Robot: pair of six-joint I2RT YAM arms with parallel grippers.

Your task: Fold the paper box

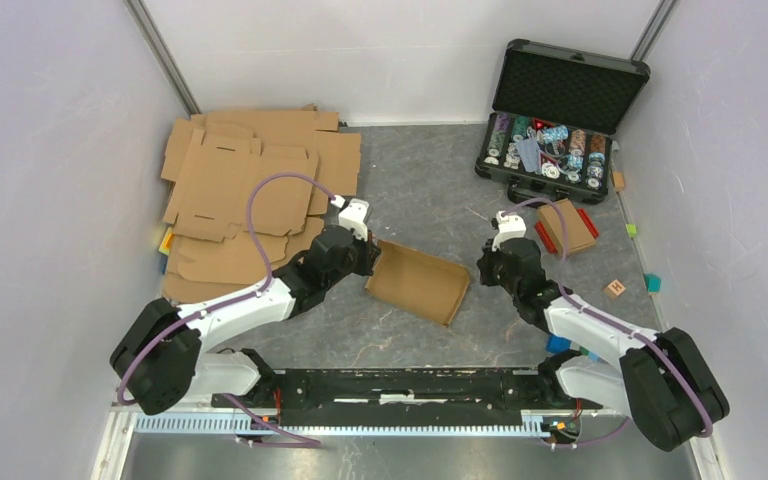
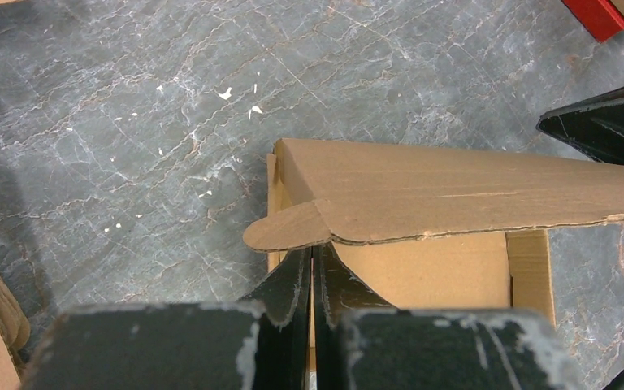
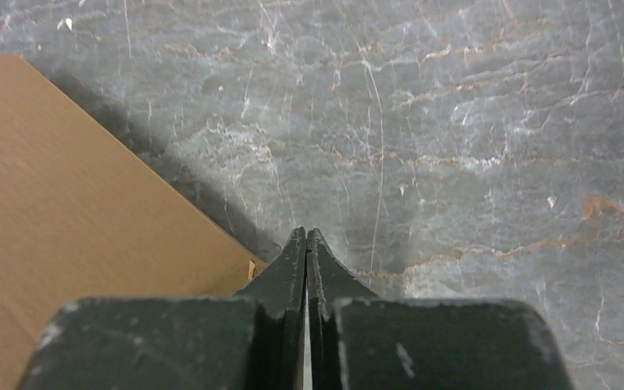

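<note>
Two black grippers, both pressed shut and empty, flank the half-folded brown corrugated-cardboard paper box on the grey marbled table: the left gripper at its rounded corner tab, the right gripper just beside its right edge. Light, stiff but easily creased, it looks best pinched along a wall's top edge. No printing shows on it.

matt cardboard paper box, marbled table
</note>
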